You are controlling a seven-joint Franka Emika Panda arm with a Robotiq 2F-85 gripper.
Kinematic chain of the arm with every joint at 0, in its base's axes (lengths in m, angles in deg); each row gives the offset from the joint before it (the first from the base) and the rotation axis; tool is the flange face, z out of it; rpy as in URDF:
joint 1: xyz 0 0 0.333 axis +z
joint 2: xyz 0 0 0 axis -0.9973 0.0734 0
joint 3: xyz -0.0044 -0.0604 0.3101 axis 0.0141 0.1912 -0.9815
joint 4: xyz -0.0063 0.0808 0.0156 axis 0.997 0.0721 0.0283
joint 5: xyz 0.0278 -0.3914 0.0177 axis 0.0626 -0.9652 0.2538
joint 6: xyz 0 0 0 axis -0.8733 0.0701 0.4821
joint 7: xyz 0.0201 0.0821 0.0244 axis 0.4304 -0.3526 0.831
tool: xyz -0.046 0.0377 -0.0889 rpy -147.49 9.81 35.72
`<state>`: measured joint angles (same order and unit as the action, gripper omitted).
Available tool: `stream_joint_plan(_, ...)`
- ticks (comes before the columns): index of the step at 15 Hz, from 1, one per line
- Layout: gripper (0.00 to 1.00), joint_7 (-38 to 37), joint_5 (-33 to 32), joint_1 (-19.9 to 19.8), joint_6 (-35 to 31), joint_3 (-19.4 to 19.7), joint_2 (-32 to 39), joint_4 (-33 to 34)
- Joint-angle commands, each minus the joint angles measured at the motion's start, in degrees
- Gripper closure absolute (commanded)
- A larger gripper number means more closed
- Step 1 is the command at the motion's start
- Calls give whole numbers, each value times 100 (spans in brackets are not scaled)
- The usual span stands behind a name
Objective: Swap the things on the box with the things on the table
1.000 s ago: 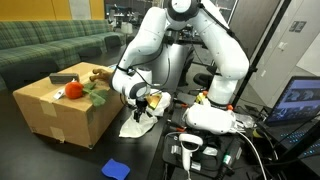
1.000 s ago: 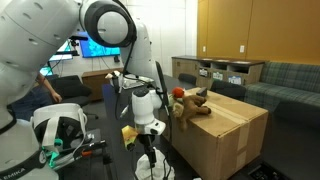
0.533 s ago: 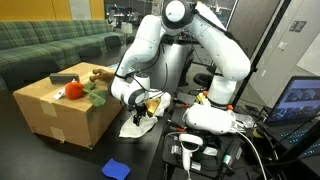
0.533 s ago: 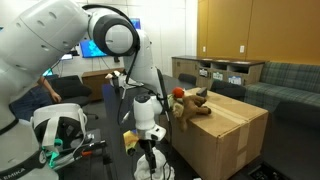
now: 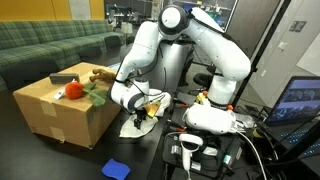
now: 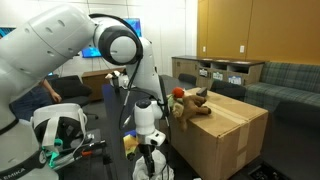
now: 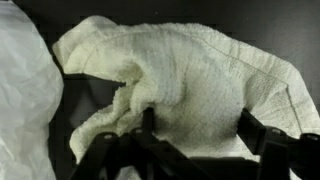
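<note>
The box (image 5: 60, 110) sits on the black desk (image 5: 30, 155), with a red toy (image 5: 74, 90) and a brown plush (image 5: 97, 75) on top. Just beside it a cream towel (image 7: 190, 80) lies crumpled on the desk. The pincer (image 7: 200, 125) is spread over it, fingers (image 7: 149, 124) astride a fold. A green striped sofa (image 5: 40, 45) stands behind.
</note>
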<state>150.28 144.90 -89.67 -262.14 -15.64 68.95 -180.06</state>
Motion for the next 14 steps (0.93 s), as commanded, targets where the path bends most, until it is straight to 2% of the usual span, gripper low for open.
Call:
stream_joint_plan(1, 49, 96, -51, 30, -119, 4, 130, 182)
stream_joint_plan(5, 78, 183, -27, 9, -270, -60, -21, 73)
stream_joint_plan(8, 98, 299, 14, -16, -348, -200, -373, -262)
stream_joint_plan(10, 95, 283, 12, 44, -310, -262, -705, -584)
stream_joint_plan(11, 98, 308, 35, 36, -317, -334, -871, -750)
stream_joint_plan(14, 95, 315, 165, -15, -392, -628, -1477, -1345)
